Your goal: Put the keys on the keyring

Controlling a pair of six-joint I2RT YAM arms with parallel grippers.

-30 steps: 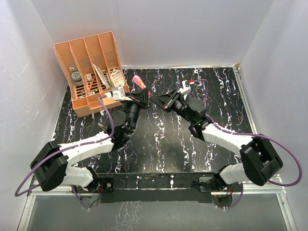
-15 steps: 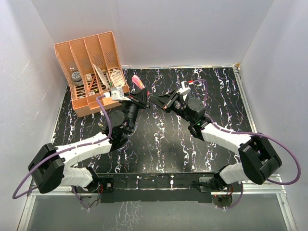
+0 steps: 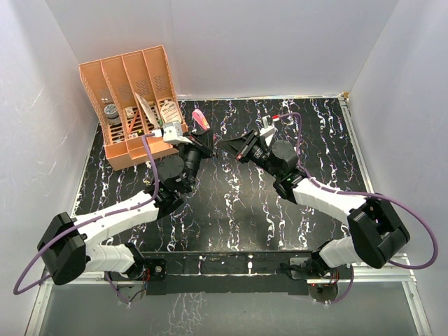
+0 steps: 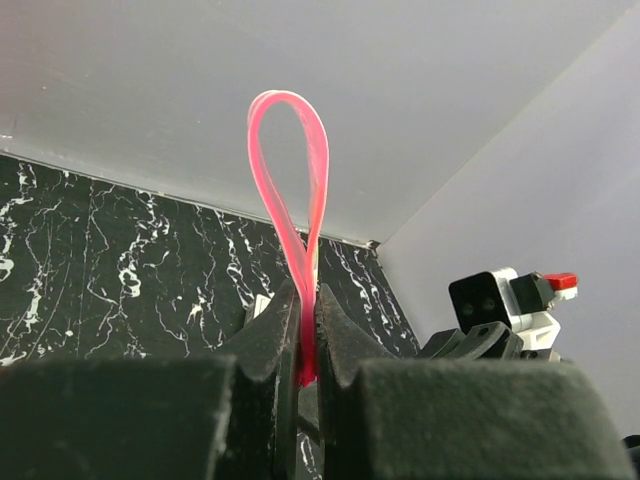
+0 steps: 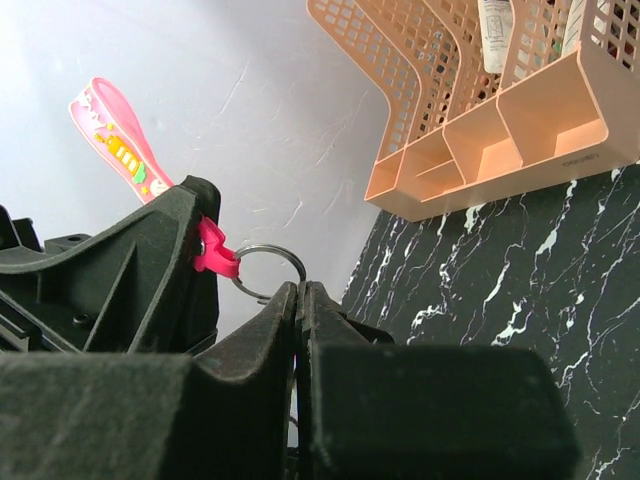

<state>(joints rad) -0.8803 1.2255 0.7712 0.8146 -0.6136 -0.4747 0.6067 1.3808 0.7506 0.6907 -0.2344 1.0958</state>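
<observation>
Top external view, starting from the left: what is seen first?

An orange organiser [image 3: 133,105] is seen at the far left corner of the counter [image 3: 245,217]. Just beside it, the left hand [image 3: 204,136] is raised near the far edge, with the keyring [image 3: 199,117] standing up out of it.

How is the keyring held?

In the left wrist view its pink strap is clamped between the closed fingers, with the loop pointing upward. The ring [image 5: 268,268] sticks out of the grip at the other end, as is shown in the right wrist view.

And to the right?

The right hand [image 5: 300,290] is set tip to tip against the left one. Its fingers are pressed together, and the ring is touched by their tips.

Are the keys seen?

No key can be made out in any view, and whether one is pinched between those fingers cannot be told. None is seen threaded on the ring.

So how much is judged done?

The keyring is lifted and presented, and the two hands are lined up. The threading itself is judged not yet done: a key must be worked onto the ring.
</observation>
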